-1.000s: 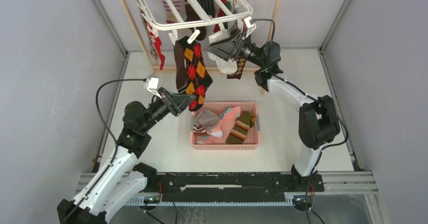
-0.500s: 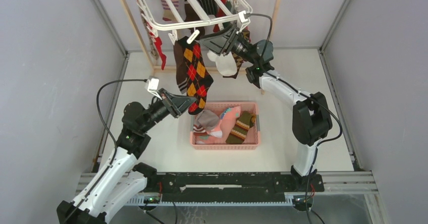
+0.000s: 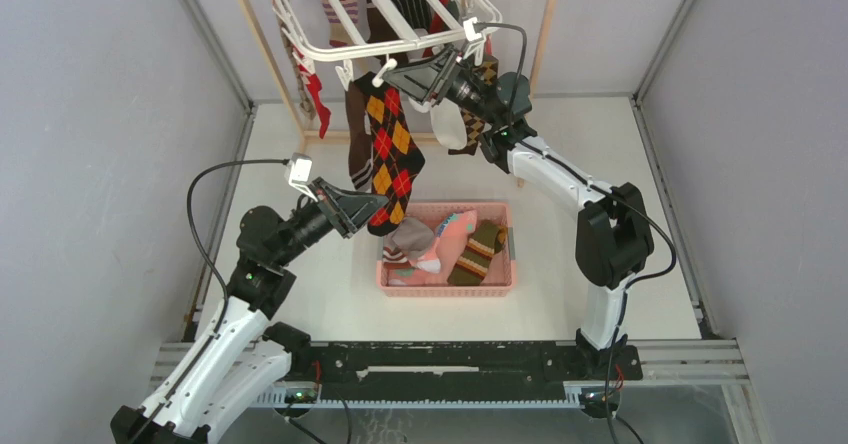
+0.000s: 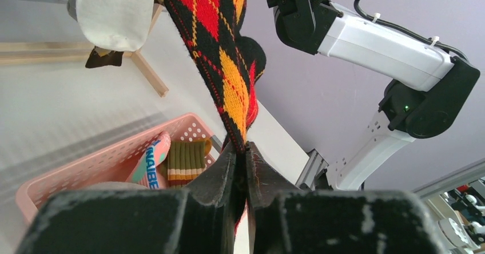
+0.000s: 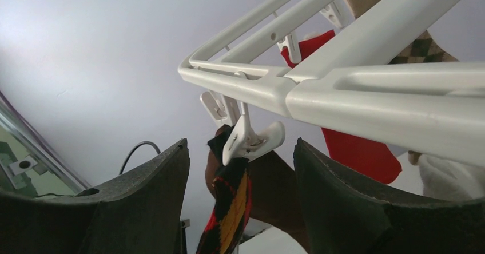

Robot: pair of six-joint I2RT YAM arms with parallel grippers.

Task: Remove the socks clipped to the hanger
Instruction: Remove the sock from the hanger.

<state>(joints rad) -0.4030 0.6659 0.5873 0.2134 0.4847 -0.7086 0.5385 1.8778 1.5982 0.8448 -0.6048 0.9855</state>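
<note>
Toe of the argyle sock (image 3: 390, 159) is pinched in the closed left claw (image 4: 246, 151), just beside the pink basket (image 3: 512, 254) on the desk (image 3: 570, 264). Farther back, the right claw (image 5: 240, 151) stands wide open around the clip (image 5: 250, 138) pinning that sock's cuff to the white hanger (image 5: 372, 102).

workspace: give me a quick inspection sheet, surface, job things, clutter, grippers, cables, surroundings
surface: white table holds pink basket
job's things: argyle sock hangs clipped to hanger; more socks clipped behind; loose socks in basket
clutter: nothing seen
grippers: left gripper shut on argyle sock's lower end; right gripper open, jaws either side of its clip
cables: black cable loops off left wrist; second cable off right
surroundings: grey walls, wooden rack
</note>
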